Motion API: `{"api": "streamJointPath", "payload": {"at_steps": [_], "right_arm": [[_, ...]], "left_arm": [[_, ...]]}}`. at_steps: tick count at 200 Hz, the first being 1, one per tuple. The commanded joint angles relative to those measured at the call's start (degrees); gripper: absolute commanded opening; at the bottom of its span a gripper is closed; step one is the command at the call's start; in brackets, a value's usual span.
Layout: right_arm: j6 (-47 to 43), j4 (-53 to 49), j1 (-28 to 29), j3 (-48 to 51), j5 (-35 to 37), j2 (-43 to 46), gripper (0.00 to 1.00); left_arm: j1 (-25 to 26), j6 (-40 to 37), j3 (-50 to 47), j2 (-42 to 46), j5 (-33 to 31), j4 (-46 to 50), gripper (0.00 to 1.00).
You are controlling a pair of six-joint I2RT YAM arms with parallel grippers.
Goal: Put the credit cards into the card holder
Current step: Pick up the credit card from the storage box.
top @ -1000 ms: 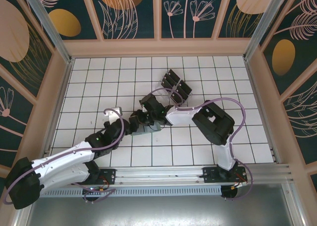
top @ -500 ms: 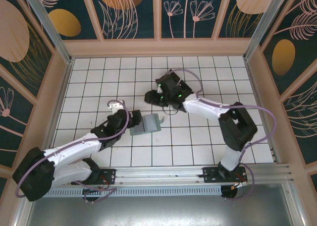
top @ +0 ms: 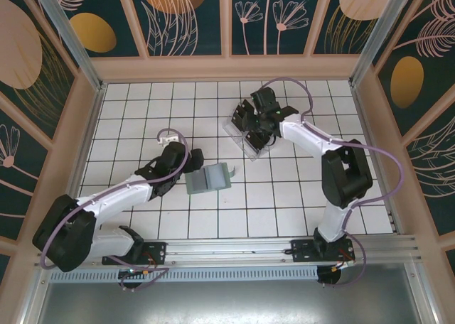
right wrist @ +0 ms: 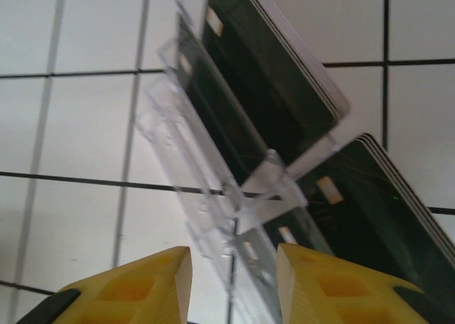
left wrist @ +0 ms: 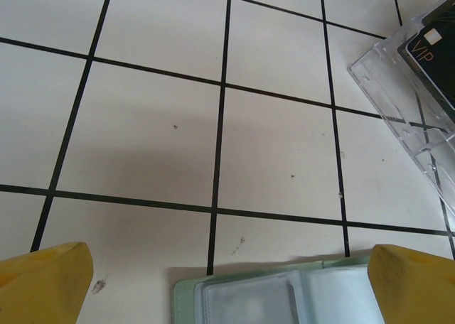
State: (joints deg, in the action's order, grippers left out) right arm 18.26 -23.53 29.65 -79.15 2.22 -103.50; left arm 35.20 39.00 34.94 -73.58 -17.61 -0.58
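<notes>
Top view:
- On the white tiled table, the grey-green card holder lies open and flat near the middle.
- The left claw sits just beside the holder's left edge.
- Further back and to the right is a clear plastic rack holding the black credit cards.
- The right claw hovers over the rack. You cannot tell its gap from here.

Left wrist view:
- The left claw is spread wide and holds nothing. Its yellow fingertips sit at the two bottom corners.
- The card holder lies low between them, showing its clear inner pockets. Neither fingertip touches it.
- One corner of the rack and a card marked "VIP" show at the upper right, well apart from the holder.

Right wrist view:
- The right claw is set narrow, with its yellow fingertips a small gap apart.
- The near end of the rack runs down between the fingertips. You cannot tell whether they touch it.
- The credit cards stand tilted in the rack's slots, and another stack leans lower right.
- No card is gripped.
</notes>
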Motion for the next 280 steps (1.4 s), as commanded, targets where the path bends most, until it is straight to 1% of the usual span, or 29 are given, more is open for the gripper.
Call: {"api": "streamJointPath", "payload": {"at_steps": [1, 26, 82, 108, 112, 144, 168, 227, 280], "right_arm": [[-5.34, -3.89, -0.12, -1.7, 4.23, -2.01, 0.35], [-6.95, -3.42, -0.02, -1.28, 4.47, -2.92, 0.33], [-8.59, -2.75, 0.4, 1.53, 5.53, -3.19, 0.32], [-9.45, -3.53, 1.38, 2.2, 8.92, -2.18, 0.32], [-9.54, -3.69, 2.55, 2.17, 9.63, -2.15, 0.32], [-10.78, -5.43, 5.79, 0.93, 15.38, -2.53, 0.32], [-11.06, -6.58, 6.98, -0.15, 17.03, -3.51, 0.32], [-11.72, -6.67, 7.09, -1.39, 19.33, -3.47, 0.32], [-12.64, -6.97, 6.41, -2.19, 20.17, -6.06, 0.33]], "left_arm": [[-1.27, -0.44, 2.4, -2.09, 2.44, 1.23, 0.99], [-2.18, 0.23, 3.13, -3.4, 3.29, 1.59, 0.99], [-2.33, 0.51, 4.0, -4.97, 3.39, 2.63, 0.99], [-2.34, 0.46, 3.9, -5.31, 3.42, 2.46, 0.99], [-2.33, 0.43, 3.94, -5.33, 3.37, 2.45, 0.99], [-2.33, 0.28, 3.91, -5.58, 3.6, 2.08, 0.99], [-2.37, 0.29, 3.44, -5.59, 3.8, 1.66, 0.99], [-2.33, 0.03, 2.37, -5.7, 4.02, 0.76, 0.99], [-2.38, 0.19, 2.12, -6.38, 4.6, -0.04, 0.99]]}}
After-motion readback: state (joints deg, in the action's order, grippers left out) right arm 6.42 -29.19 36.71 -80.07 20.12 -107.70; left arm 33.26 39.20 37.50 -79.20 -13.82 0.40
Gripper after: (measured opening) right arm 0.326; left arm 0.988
